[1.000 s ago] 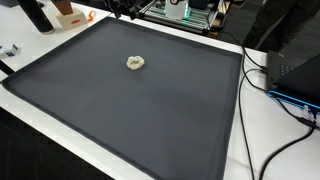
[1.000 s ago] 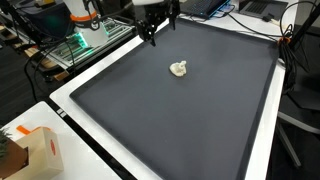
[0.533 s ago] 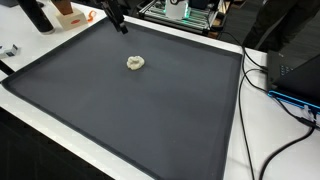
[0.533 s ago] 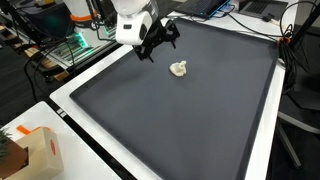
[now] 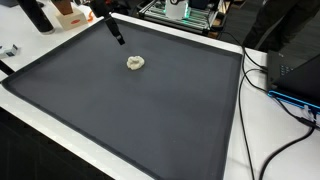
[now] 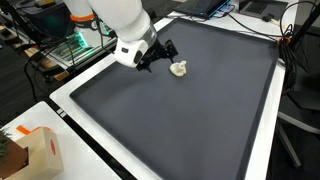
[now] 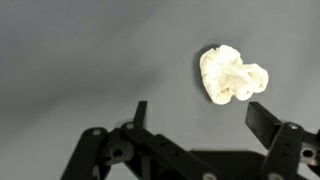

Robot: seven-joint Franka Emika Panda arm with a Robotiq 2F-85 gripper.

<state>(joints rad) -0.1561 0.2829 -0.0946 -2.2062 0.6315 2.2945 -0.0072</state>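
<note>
Hovers over the dark mat (image 6: pixel 210 120) as an empty gripper (image 6: pixel 165 50), jaws spread fully wide. Finds the crumpled white lump (image 7: pixel 232 75) at one o'clock from the fingertips in wrist view, near, untouched, lying on the mat.

Bright, even room light; faint sheen across the dark mat (image 5: pixel 150 110); the white lump (image 7: pixel 232 75) on it nearly overexposed; wrist view soft.

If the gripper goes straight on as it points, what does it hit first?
Probably the mat: the open gripper points down at bare mat just short of the white lump. The lump lies off toward one finger; depth is unclear, so that finger might clip it.
</note>
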